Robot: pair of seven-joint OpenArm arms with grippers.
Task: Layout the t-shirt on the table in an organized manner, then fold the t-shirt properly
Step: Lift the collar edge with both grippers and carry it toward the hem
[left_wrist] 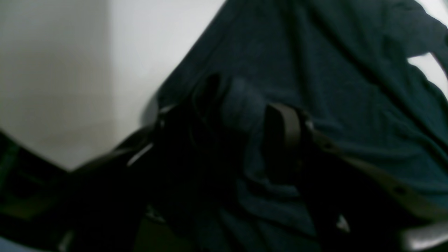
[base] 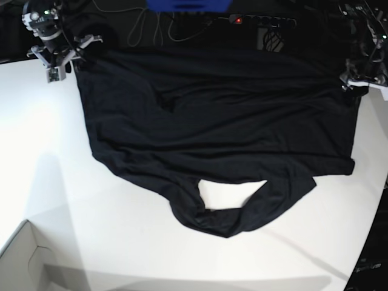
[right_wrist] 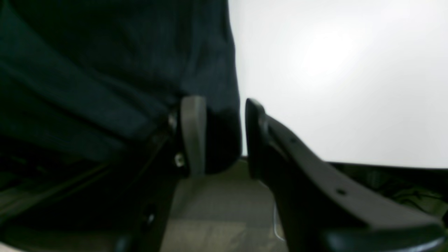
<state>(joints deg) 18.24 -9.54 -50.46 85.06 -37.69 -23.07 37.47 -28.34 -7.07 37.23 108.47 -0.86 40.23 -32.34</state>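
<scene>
The black t-shirt (base: 218,121) lies spread wide over the white table (base: 91,212), wrinkled, with its lower part bunched toward the front. My right gripper (base: 57,66) is at the shirt's far left corner. In the right wrist view, this gripper (right_wrist: 222,101) is open. The t-shirt (right_wrist: 105,70) edge hangs against one finger (right_wrist: 192,133), with the table (right_wrist: 332,70) behind. My left gripper (base: 357,82) is at the far right corner. Up close the left gripper (left_wrist: 245,105) has its jaws apart, with a fold of the t-shirt (left_wrist: 315,70) lying between them above the table (left_wrist: 140,52).
A white box corner (base: 24,260) sits at the front left. Behind the table are a blue object (base: 188,5), a power strip (base: 260,20) with a red light, and cables. The table's curved edge (base: 376,230) runs down the right side.
</scene>
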